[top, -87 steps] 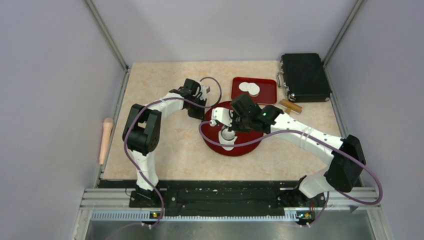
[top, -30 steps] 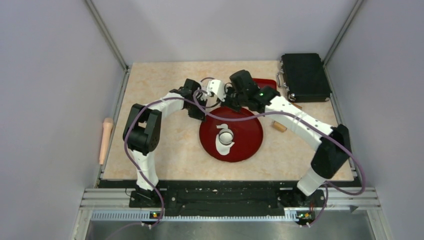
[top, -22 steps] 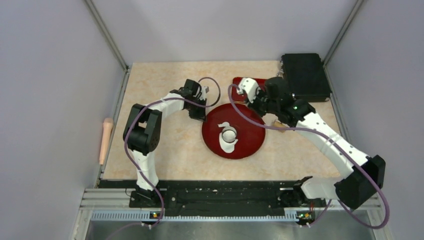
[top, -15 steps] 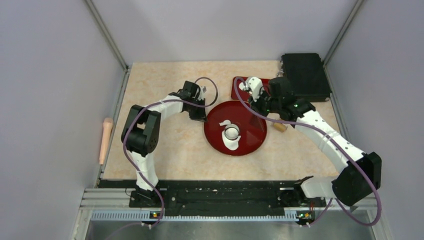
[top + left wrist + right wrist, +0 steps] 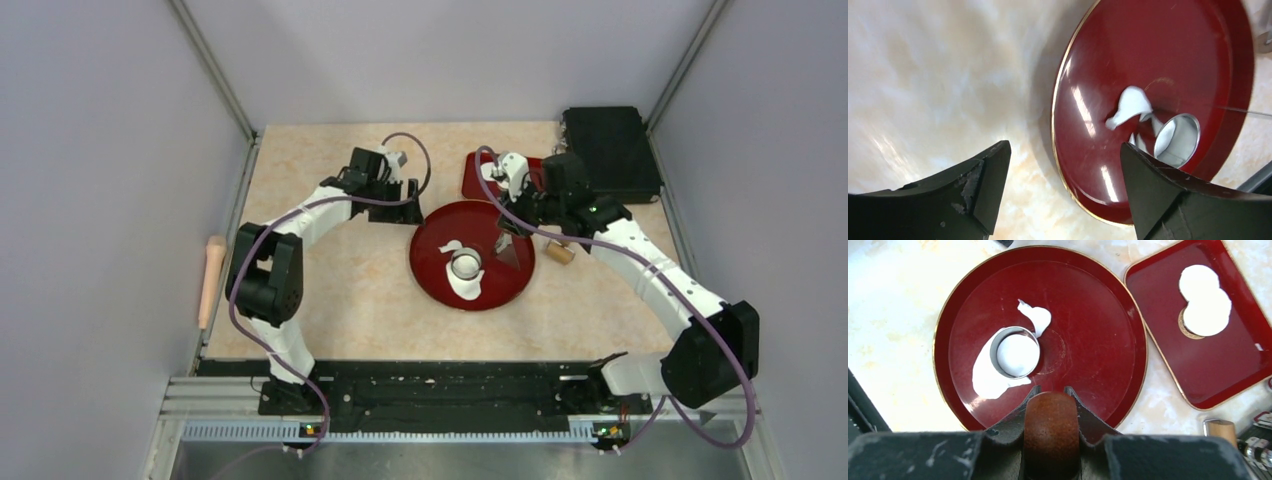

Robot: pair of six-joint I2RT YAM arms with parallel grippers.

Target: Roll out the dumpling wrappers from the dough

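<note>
Your ring (image 5: 994, 356) sits pressed into the dough (image 5: 985, 377) on the round plate (image 5: 1088, 340), evidently placed to cut a disc. Two dumpling wrappers (image 5: 1204, 301) lie overlapping on the tray (image 5: 1168, 350). Note your right gripper (image 5: 1051, 390) is clamped on a wooden handle (image 5: 1050, 430). Your left gripper (image 5: 1064, 147) stands wide apart and empty at the plate's rim.

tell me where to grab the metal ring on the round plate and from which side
Probably from straight above, jaws closing across the outer wall of the metal ring. It stands upright, open end up, on the round plate, and a cut disc fills its inside, so a finger in there would dent it. The dough lies against its lower left in the right wrist view.
</note>
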